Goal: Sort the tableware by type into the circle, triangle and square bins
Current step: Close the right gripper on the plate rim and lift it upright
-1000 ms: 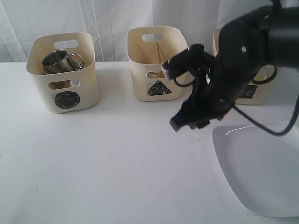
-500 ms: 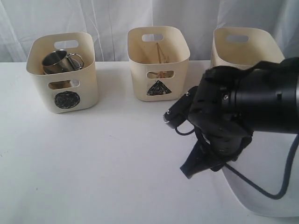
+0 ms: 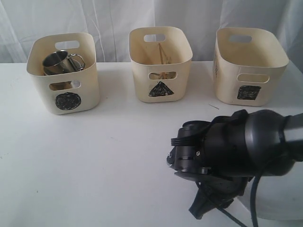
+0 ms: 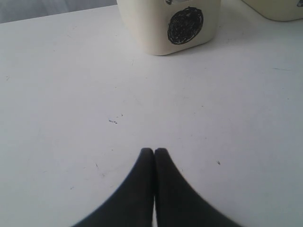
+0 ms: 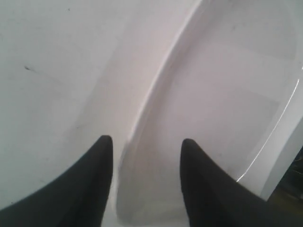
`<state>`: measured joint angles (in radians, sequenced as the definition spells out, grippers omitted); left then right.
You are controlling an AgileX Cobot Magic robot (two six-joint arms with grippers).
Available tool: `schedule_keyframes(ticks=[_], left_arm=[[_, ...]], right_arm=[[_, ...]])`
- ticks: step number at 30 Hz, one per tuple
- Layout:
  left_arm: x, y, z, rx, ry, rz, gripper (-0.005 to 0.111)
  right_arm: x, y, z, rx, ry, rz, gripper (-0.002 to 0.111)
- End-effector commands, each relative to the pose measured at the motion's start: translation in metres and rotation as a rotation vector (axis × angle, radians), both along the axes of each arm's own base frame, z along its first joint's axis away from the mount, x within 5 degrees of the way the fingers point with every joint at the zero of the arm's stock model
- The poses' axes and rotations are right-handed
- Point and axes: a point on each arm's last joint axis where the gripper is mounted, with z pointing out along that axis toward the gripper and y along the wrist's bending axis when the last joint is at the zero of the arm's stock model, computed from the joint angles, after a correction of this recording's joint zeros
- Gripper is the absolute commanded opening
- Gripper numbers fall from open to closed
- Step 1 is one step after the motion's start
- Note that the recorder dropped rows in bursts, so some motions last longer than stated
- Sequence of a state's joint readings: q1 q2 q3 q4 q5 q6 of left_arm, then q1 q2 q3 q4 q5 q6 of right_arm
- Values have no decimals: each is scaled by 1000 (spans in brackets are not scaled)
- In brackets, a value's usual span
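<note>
White plate (image 5: 222,94) rim between spread right end effector (image 5: 147,142) jaws

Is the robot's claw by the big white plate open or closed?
Open. The right gripper has its two black fingers standing apart, with the edge of the plate showing between them.

Left fingers (image 4: 142,189) pressed together, right fingers (image 5: 94,179) spread wide apart, right arm (image 3: 232,151) folded low, wrist pointing down
</note>
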<state>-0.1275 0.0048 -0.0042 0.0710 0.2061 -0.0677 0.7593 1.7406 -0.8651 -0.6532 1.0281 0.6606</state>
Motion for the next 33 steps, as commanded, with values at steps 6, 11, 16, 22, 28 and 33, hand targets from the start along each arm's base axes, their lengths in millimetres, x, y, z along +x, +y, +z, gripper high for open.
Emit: schedule_keyframes(ticks=[6, 11, 16, 22, 28, 33], left_arm=[[0, 0, -2, -8, 5, -2, 0], [0, 0, -2, -8, 5, -2, 0], [0, 0, -2, -8, 5, -2, 0], [0, 0, -2, -8, 5, -2, 0], [0, 0, -2, -8, 5, -2, 0], [0, 0, -2, -8, 5, -2, 0]], right_arm=[[1, 0, -19, -33, 24, 40, 43], [-3, -8, -35, -97, 71, 55, 43], [-7, -17, -42, -140, 55, 56, 43], [-10, -21, -48, -141, 66, 43, 31], [-10, -18, -50, -101, 67, 42, 0], [-10, -15, -40, -35, 37, 29, 0]])
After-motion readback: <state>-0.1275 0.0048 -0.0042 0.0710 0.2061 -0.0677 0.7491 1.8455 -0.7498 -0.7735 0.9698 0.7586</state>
